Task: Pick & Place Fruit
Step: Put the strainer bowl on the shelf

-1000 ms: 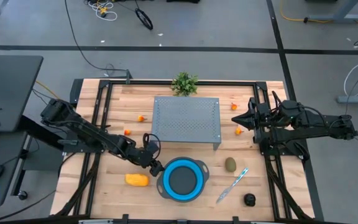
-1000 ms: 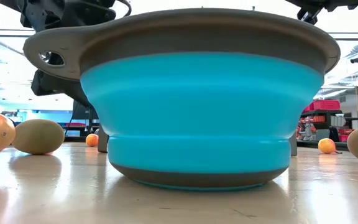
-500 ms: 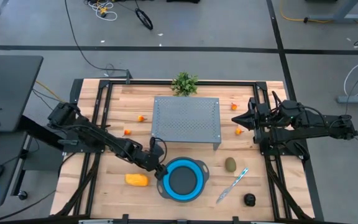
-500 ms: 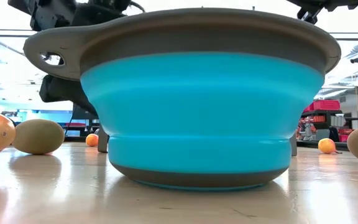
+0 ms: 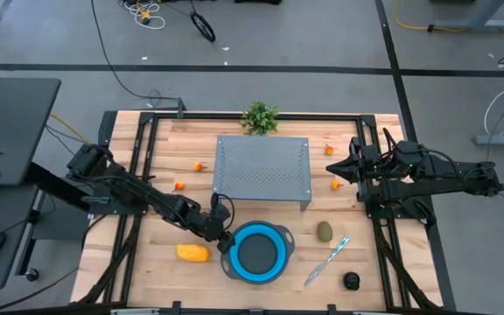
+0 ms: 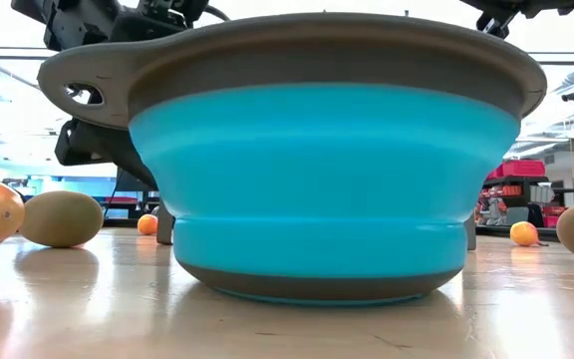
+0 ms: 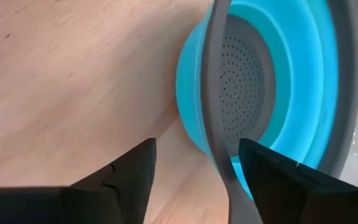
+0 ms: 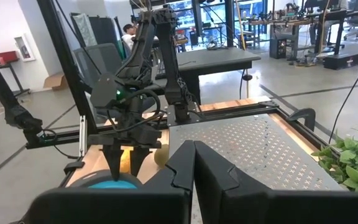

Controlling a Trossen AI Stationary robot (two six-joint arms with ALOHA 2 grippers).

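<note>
A blue collapsible bowl [image 5: 257, 252] with a grey rim stands near the table's near edge. My left gripper [image 5: 224, 234] is open at its left rim. In the left wrist view, one finger [image 7: 132, 168] is outside over the wood and the other finger [image 7: 272, 174] is over the bowl's inside. The yellow-orange oblong [image 5: 192, 252] lies left of the bowl. One olive oval [image 5: 324, 231] and the black round [image 5: 350, 280] lie to its right. The other olive oval [image 6: 60, 217] shows in the low view. Tiny orange pieces [image 5: 179, 185] are scattered about. My right gripper [image 5: 339, 166] is shut and waits at the right. My left gripper [image 7: 196, 144] straddles the bowl's grey rim [image 7: 219, 149] at the bowl's left side, slanting down from the table's left. The rim runs between the open fingers, nearer the inner one. I cannot tell whether either finger touches it. The bowl stands flat on the table.
A grey perforated metal stand [image 5: 262, 168] sits mid-table behind the bowl. A knife with a light-blue handle [image 5: 326, 259] lies right of the bowl, and a green sprig [image 5: 259, 116] lies at the far edge. Black frame rails run along both table sides.
My left gripper has moved toward the near edge and right, onto the bowl's left rim, then held still. The bowl has stayed in place.
</note>
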